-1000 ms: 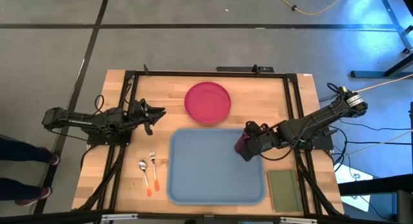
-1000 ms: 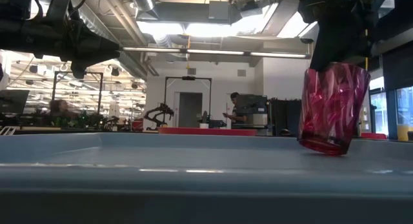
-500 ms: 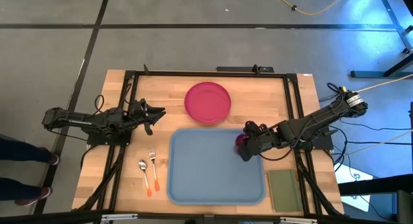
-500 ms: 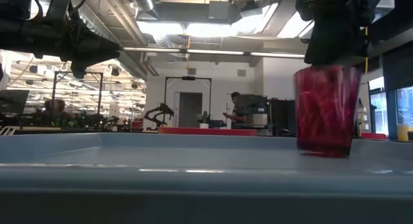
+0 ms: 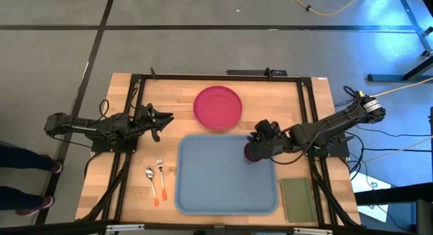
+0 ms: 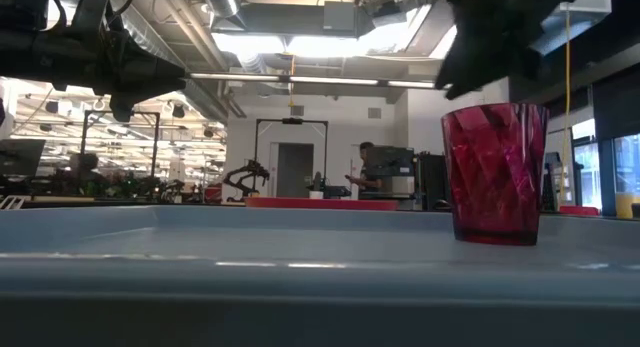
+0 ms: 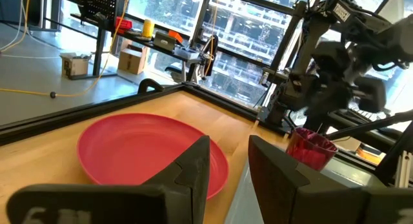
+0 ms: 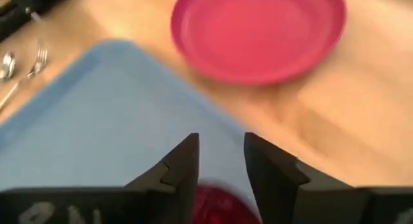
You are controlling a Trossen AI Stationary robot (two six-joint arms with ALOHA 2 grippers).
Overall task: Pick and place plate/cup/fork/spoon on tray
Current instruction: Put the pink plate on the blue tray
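The dark red cup [image 6: 494, 172] stands upright on its base on the light blue tray [image 5: 210, 184], near the tray's right far corner [image 5: 250, 152]. My right gripper [image 5: 258, 141] is open just above the cup's rim and clear of it; in the low view [image 6: 470, 75] it is the dark shape over the cup. The pink-red plate [image 5: 218, 107] lies flat on the table beyond the tray. The fork [image 5: 161, 168] and spoon [image 5: 150, 175] lie side by side left of the tray. My left gripper [image 5: 168, 117] waits open at the table's left, pointing at the plate [image 7: 148, 153].
An olive green pad [image 5: 298, 200] lies at the near right, beside the tray. A black frame [image 5: 223, 76] runs around the table top. Most of the tray's floor [image 8: 97, 127] is bare. A person shows far off in the room [image 6: 362, 172].
My right gripper has brought the tilted, lifted cup down onto the tray, where it now stands upright. It has let go, risen off the rim and drawn back toward the table's far edge.
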